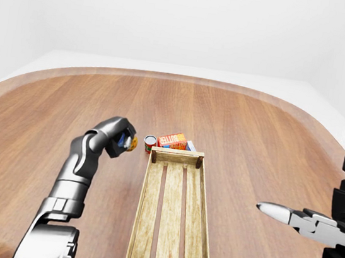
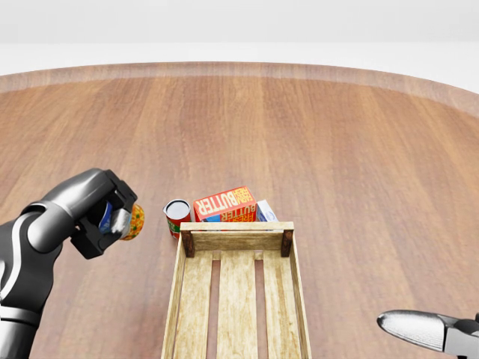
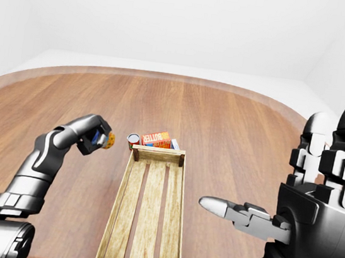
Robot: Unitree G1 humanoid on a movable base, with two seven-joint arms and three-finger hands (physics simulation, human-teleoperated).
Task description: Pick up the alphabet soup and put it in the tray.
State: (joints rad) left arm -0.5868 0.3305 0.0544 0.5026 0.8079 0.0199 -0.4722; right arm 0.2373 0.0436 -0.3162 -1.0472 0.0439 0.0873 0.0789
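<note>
- The left hand (image 2: 101,213) is curled shut around a small can with a blue and orange-yellow label, apparently the alphabet soup (image 2: 132,221); the can's patterned end sticks out of the fist toward the head view's right; it is held above the table (image 2: 359,149), just left of the tray's far end.
- The right hand (image 3: 315,205) is empty, its fingers spread and upright with one finger pointing left; it hangs over the table's near right edge, well apart from the tray.
- The wooden tray (image 2: 236,299) is long and slatted, running from the table's near edge toward its middle; nothing lies in it; bare wood lies between it and the left hand.
- A red-labelled can (image 2: 177,217) stands upright just beyond the tray's far left corner; an orange butter box (image 2: 224,203) lies beside it against the tray's far wall.
- The table is broad, rounded and wood-grained; white floor and walls surround it.
</note>
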